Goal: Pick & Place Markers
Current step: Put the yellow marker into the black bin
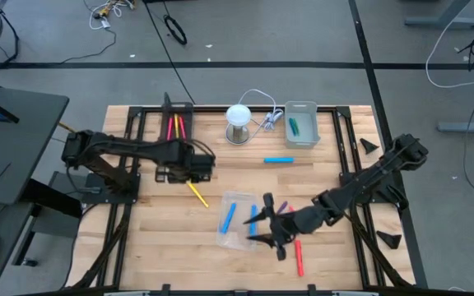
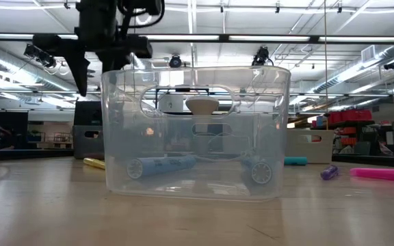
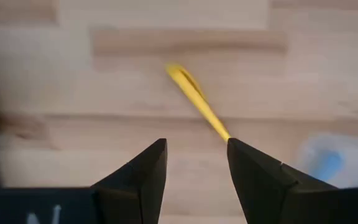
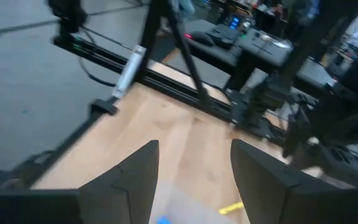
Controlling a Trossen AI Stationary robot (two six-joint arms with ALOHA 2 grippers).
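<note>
Overhead, the wooden counter carries two dark arms. The left hand hangs over the left-centre of the counter, just above and beside a yellow marker that lies flat on the wood; in the left wrist view its fingers stand apart with nothing between them, and the yellow marker runs aslant ahead of the tips, untouched. The right hand is held high above the right edge of a clear tray near the counter's front middle, its two fingers spread wide and empty, as the right wrist view also shows. Inside the clear tray lie two blue markers, seen from table height as blue sticks on the tray floor. A red marker lies on the wood just right of this tray, under the right hand, and a purple marker lies close by. A further blue marker lies alone on the counter toward the back. A second clear bin at the back holds a teal marker. Red and yellow markers rest in a black holder at the back left. A white lamp-like object stands between the holder and the bin.
</note>
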